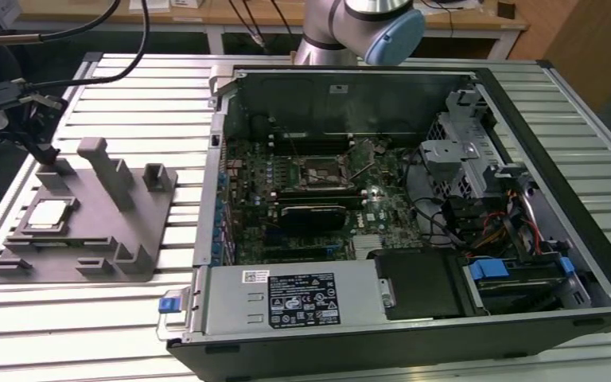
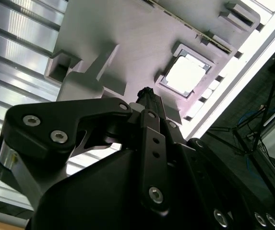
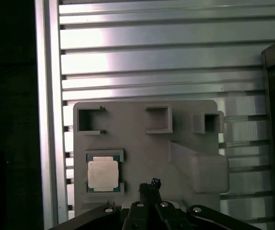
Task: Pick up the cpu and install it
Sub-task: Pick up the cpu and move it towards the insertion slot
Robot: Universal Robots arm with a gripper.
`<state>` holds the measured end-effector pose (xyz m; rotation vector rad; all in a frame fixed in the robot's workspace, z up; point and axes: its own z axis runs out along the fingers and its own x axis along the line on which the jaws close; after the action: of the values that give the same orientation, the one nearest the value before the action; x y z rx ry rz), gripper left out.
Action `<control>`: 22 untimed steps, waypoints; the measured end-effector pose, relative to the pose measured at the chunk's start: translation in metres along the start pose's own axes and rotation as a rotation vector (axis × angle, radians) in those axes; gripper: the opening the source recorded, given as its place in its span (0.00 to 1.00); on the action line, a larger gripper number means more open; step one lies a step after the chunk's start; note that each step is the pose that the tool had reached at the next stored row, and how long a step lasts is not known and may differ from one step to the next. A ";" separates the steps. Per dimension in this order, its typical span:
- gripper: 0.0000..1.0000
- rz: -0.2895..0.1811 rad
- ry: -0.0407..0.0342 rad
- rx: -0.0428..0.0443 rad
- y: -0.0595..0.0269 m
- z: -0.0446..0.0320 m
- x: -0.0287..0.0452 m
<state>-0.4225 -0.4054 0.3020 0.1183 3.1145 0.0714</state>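
Grip: the gripper [image 1: 44, 153] is clenched on nothing; in the first wrist view its two fingers [image 3: 138, 208] run together into one narrow black tip.
Contact: that tip hangs well above the bare plate of the fixture and does not touch it.
Pose: the arm [image 1: 361, 28] rises behind the computer case, showing a blue-capped joint. Its wrist end sits at the exterior view's left edge with black cables [image 1: 114, 48] trailing, and the gripper points down from there.
Bench: a table [image 1: 125, 87] of silvery metal slats spreads under the gripper and everything else.
Case: an open black computer case [image 1: 348, 99] lies on its side, well apart from the gripper, toward the exterior view's right.
Board: a green motherboard [image 1: 380, 207] covers the case floor, far from the tip.
Supply: a grey power supply [image 1: 295, 298] with a dark label fills the near corner of the case.
Holder: the grey plastic fixture [image 1: 93, 227] lies flat directly under the gripper, with upright posts [image 1: 104, 171] and square pockets.
Chip: the cpu [image 3: 103, 175] rests flat, silvery top up, in a shallow square recess of the fixture. It is below and to one side of the tip and apart from it, and a raised grey ridge [image 3: 195, 165] stands on the tip's other side.
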 end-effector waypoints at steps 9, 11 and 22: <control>0.11 0.000 0.0045 0.0004 -0.0014 0.0097 0.0045; 0.11 0.000 0.0047 0.0004 -0.0018 0.0117 0.0064; 0.11 0.000 0.0053 0.0005 -0.0047 0.0225 0.0180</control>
<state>-0.4402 -0.4077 0.2790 0.1186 3.1198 0.0711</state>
